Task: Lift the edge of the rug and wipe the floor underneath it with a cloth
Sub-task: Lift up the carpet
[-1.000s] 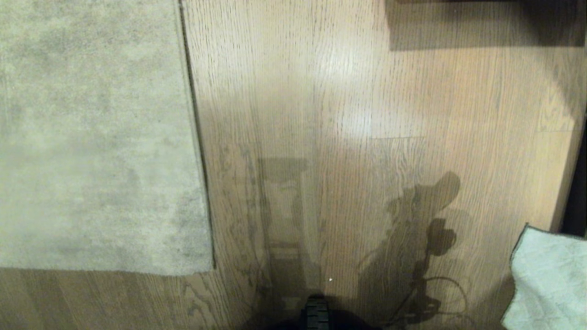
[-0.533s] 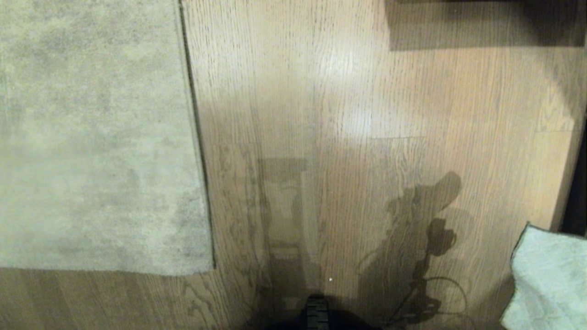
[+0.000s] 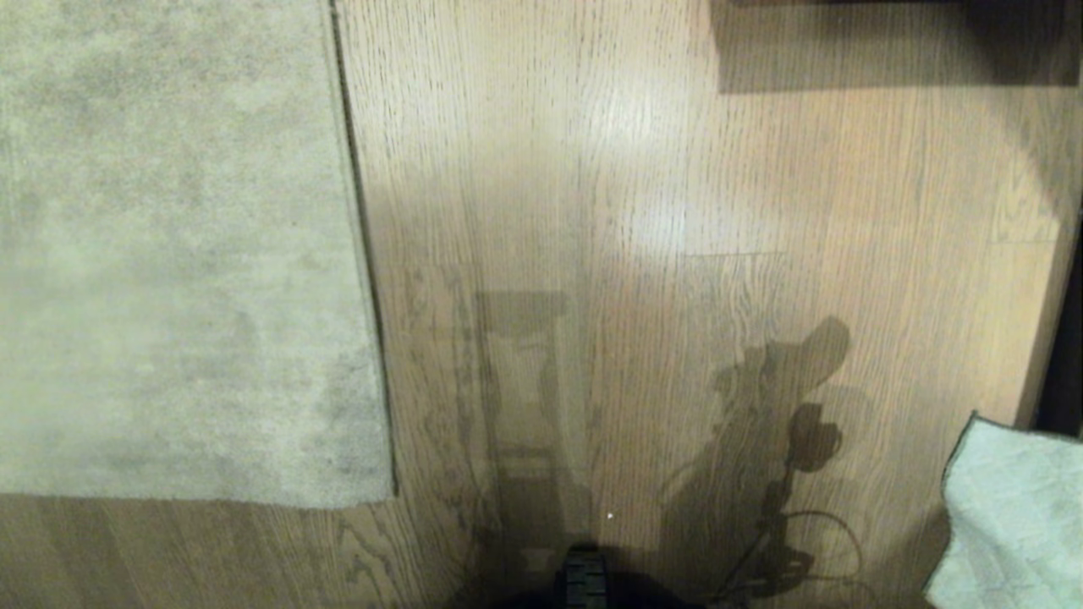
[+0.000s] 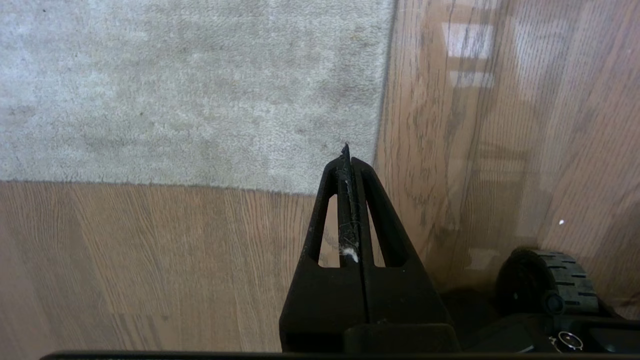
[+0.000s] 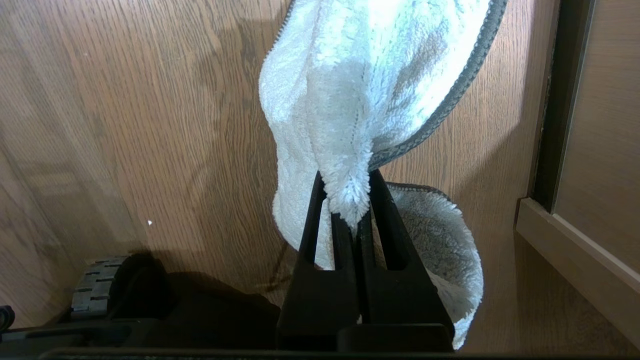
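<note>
Rug edge (image 3: 364,254) runs lengthwise along floor (image 3: 634,169) planks.

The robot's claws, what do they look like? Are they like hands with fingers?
Not like hands. Each claw is matte black with two long flat fingers that taper to a thin tip, and each finger has a long slot cut through it. The left claw has a bit of white fluff and stray threads stuck between its fingers. The right claw looks the same in shape and colour. No cables or markings show on them.

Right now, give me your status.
Left gripper shut, empty, above the rug edge. Right gripper shut on the cloth. Rug flat, floor unobstructed.
</note>
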Motion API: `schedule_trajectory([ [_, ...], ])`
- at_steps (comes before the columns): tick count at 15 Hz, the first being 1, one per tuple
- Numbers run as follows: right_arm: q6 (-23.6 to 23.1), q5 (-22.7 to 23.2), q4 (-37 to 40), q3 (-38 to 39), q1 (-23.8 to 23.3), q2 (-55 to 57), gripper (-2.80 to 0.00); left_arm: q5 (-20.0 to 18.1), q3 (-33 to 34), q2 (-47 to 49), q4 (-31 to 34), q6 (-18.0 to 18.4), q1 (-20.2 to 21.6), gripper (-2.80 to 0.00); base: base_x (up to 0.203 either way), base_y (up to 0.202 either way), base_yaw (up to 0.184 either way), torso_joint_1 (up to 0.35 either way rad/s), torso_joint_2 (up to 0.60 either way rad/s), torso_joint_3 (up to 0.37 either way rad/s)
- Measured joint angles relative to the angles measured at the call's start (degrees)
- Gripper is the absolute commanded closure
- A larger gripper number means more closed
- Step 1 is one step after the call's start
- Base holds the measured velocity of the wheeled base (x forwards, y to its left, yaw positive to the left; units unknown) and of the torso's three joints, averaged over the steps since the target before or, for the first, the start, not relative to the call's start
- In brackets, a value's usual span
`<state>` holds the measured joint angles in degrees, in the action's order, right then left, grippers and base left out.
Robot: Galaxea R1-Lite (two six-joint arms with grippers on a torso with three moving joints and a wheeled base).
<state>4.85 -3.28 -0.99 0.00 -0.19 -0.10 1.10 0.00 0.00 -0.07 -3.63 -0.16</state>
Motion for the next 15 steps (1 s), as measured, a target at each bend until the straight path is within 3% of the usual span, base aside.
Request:
schedule_trajectory([
  [15, 0.03, -0.03, -0.02, 0.00, 0.00, 0.05, 0.00, 0.02, 0.00, 0.00, 0.00, -0.02, -0.02, 0.00, 0.000, 0.000, 0.000, 0.000, 0.00, 0.000],
])
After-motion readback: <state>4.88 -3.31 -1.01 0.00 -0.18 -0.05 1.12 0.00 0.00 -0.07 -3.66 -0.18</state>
